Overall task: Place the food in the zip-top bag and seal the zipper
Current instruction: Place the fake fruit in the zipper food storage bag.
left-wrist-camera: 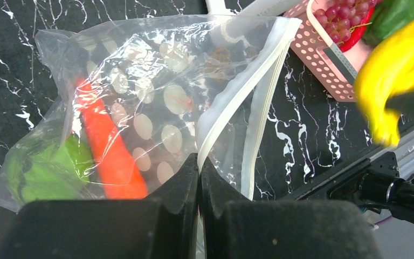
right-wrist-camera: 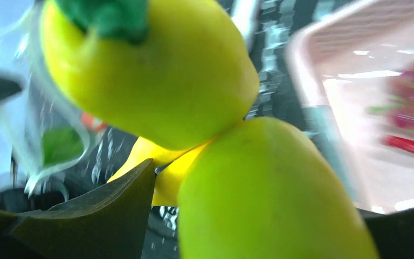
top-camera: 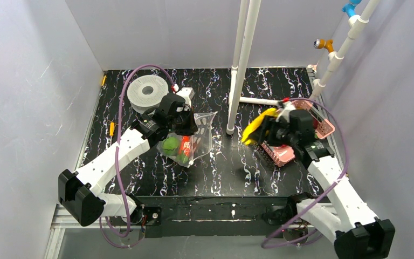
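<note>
The clear dotted zip-top bag (top-camera: 194, 141) hangs left of centre with its mouth open towards the right. It holds an orange-red toy (left-wrist-camera: 110, 154) and a green toy (left-wrist-camera: 38, 175). My left gripper (top-camera: 186, 121) is shut on the bag's upper mouth edge, pinching the whitish zipper strip (left-wrist-camera: 232, 105) between its fingers (left-wrist-camera: 186, 181). My right gripper (top-camera: 272, 132) is shut on a yellow toy banana bunch (top-camera: 256, 128), held in the air between the bag and the pink basket (top-camera: 323, 127). The bananas (right-wrist-camera: 205, 129) fill the right wrist view. Red grapes (left-wrist-camera: 342, 13) and a green toy (left-wrist-camera: 396, 13) lie in the basket.
A white pipe frame (top-camera: 242, 65) stands upright at the centre back, its foot just right of the bag. A grey-white spool (top-camera: 146, 93) sits at the back left behind my left arm. Grey walls close in both sides.
</note>
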You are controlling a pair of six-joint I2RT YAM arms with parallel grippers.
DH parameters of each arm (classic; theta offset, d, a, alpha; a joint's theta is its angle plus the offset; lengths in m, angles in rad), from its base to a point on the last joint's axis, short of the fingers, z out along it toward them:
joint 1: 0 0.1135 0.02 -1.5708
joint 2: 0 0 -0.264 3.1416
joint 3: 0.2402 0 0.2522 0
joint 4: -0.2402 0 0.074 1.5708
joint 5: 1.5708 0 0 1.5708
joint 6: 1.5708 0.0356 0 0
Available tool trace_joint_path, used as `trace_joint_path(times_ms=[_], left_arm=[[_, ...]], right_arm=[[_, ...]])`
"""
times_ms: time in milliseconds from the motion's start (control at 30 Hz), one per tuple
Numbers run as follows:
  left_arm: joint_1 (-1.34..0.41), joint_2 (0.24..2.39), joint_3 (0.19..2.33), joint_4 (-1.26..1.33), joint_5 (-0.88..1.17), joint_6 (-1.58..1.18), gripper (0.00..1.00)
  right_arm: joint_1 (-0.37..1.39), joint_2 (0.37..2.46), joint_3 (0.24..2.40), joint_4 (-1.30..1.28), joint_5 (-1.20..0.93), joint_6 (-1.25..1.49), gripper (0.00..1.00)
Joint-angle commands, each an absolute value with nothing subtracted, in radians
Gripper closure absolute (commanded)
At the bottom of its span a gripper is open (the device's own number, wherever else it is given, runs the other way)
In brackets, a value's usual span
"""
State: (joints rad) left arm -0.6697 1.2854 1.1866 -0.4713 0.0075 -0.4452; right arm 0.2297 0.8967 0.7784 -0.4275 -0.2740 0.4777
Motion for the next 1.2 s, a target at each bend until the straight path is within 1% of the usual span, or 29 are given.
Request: trace_joint_path(times_ms=[0, 133, 300, 433, 533, 700, 900, 1033, 1100, 1167], left_arm=[[-0.670, 1.253, 1.193, -0.467, 0.041, -0.433, 1.00], [-0.669, 1.249, 1.191, -0.466, 0.034, -0.432, 1.00], [-0.669, 1.247, 1.193, -0.466, 0.044, -0.433, 1.00], [-0.669, 1.239, 1.189, -0.460, 0.056, -0.437, 1.00], [-0.669, 1.225, 1.184, -0.452, 0.062, -0.439, 1.00], [-0.670, 1.191, 1.168, -0.431, 0.061, -0.440, 1.00], [-0.669, 1.173, 1.166, -0.423, 0.068, -0.440, 1.00], [-0.669, 1.172, 1.167, -0.423, 0.079, -0.443, 1.00], [-0.670, 1.169, 1.166, -0.421, 0.086, -0.447, 1.00], [-0.670, 1.167, 1.164, -0.417, 0.092, -0.451, 1.00]], right_arm=[[0.470, 0.895, 0.841, -0.307, -0.323, 0.362, 0.99], [0.596, 0.912, 0.858, -0.229, -0.320, 0.375, 0.98], [0.750, 0.974, 0.900, -0.200, -0.268, 0.322, 0.93], [0.832, 1.048, 0.949, -0.192, -0.180, 0.319, 0.92], [0.885, 1.080, 0.946, -0.116, -0.094, 0.329, 0.92], [0.920, 1.169, 0.975, -0.046, 0.019, 0.319, 0.92], [0.929, 1.217, 0.982, 0.046, 0.023, 0.285, 0.92], [0.946, 1.231, 1.010, 0.008, 0.156, 0.309, 0.92], [0.956, 1.238, 1.021, -0.011, 0.197, 0.330, 0.89], [0.976, 1.246, 1.031, -0.044, 0.261, 0.366, 0.83]])
